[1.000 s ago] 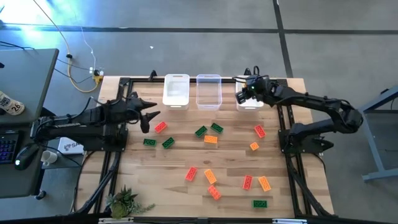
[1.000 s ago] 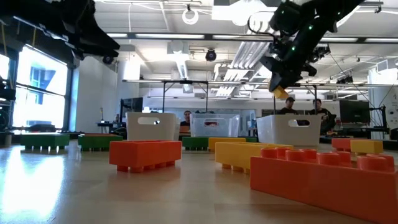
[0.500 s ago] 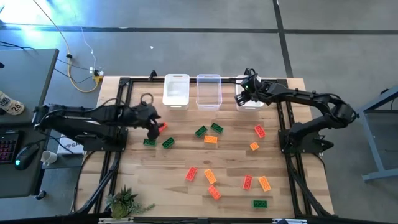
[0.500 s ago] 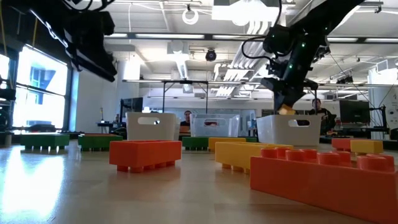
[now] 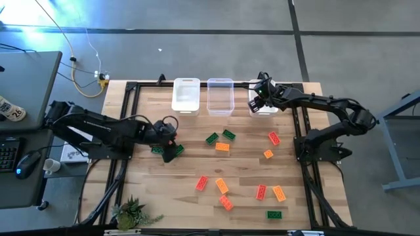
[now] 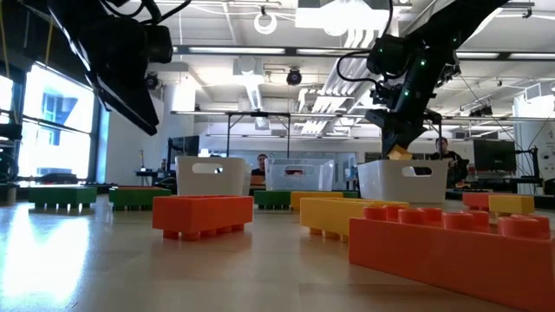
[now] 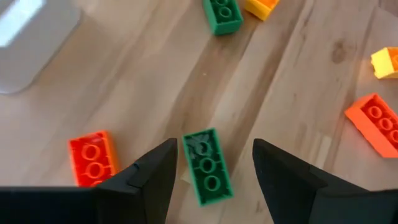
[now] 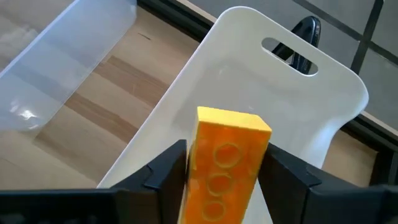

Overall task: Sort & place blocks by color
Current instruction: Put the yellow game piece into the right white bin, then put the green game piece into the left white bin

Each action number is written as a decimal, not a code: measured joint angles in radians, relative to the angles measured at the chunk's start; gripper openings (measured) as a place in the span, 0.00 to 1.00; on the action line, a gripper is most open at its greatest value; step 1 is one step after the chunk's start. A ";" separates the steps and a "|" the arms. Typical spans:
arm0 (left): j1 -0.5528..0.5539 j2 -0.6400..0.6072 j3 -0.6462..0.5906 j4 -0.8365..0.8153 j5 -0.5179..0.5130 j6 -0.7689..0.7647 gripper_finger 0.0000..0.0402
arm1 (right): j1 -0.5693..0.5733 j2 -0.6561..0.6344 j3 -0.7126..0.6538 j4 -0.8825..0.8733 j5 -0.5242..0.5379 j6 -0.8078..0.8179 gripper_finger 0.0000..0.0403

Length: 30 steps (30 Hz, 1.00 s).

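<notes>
Three small bins stand in a row along the far edge of the wooden surface (image 5: 197, 164): a white bin (image 5: 186, 96) on the left, a clear bin (image 5: 220, 96) in the middle, and a second white bin (image 5: 264, 108) on the right, partly covered by the right arm in the high view. The clear bin looks empty in the right wrist view, and what shows of the right bin's inside is bare white. The right gripper (image 5: 258, 99) hangs directly over the right bin, tilted downward, with an orange block (image 8: 225, 163) standing on end between its jaws; the jaws sit close on either side of the block, but whether they grip it or have let go cannot be told. In the low view the block's tip shows just above the bin's rim. The left gripper (image 5: 168, 141) reaches out low over the left half of the surface, its jaws parted and empty, straddling a green block (image 7: 206, 165) that lies flat on the wood below them, with a red block (image 7: 92, 158) just beside it. The other blocks lie scattered: two green ones and an orange one near the centre, red and orange ones to the right, and a looser group of red, orange and green toward the near edge. A small potted plant (image 5: 131, 212) sits at the near left corner. Beyond the surface, the low view shows a bright open workroom with ceiling lights, desks and several people seated in the distance.
</notes>
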<state>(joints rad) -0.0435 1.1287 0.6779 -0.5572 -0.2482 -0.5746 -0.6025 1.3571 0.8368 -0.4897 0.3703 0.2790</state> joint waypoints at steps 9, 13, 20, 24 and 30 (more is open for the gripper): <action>-0.071 0.089 0.028 -0.007 -0.052 -0.081 0.50 | 0.000 0.000 0.000 0.000 0.000 0.000 0.57; -0.076 0.125 0.030 -0.007 -0.056 -0.107 0.50 | 0.000 0.000 0.000 0.000 0.000 0.000 0.57; -0.069 0.157 0.030 -0.006 -0.083 -0.163 0.50 | 0.000 0.000 0.000 0.001 -0.004 0.000 0.57; -0.045 0.159 0.030 -0.006 -0.037 -0.199 0.50 | 0.001 0.000 0.000 0.001 -0.004 0.000 0.57; -0.017 0.159 0.030 -0.006 -0.021 -0.227 0.50 | 0.001 0.000 0.000 0.001 -0.005 0.000 0.57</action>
<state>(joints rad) -0.0604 1.2877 0.7074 -0.5631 -0.2689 -0.8014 -0.6018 1.3567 0.8368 -0.4889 0.3649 0.2790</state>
